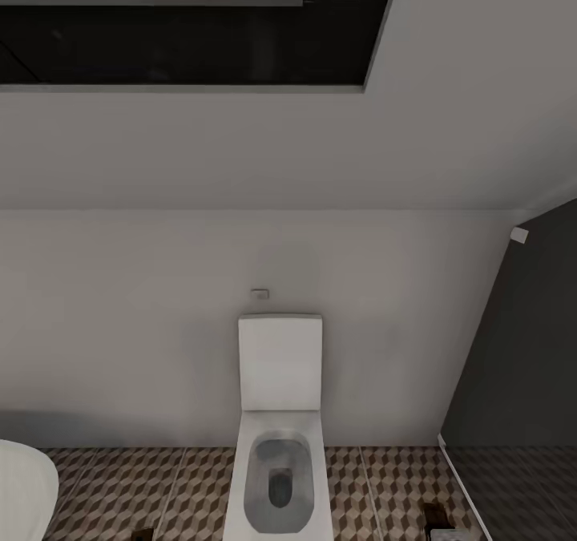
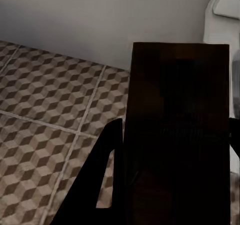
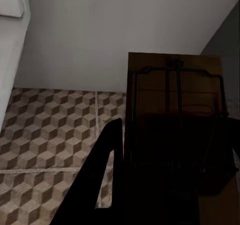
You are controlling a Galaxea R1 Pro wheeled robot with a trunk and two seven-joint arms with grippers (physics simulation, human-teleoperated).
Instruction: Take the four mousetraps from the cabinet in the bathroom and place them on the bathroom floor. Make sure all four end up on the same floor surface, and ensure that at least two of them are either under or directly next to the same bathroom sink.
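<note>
Mousetraps: one trap [image 2: 177, 135] clamped in my left fingers [image 2: 100, 185], another [image 3: 175, 135] in my right [image 3: 100, 185]; light, stiff boards, best held by edges, clear of wire.

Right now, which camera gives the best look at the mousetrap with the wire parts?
The right wrist view: its mousetrap shows a brown board and wire frame clearly. The left wrist view shows another mousetrap, dark and featureless. The head view catches only a dark bit at its bottom edge.
</note>
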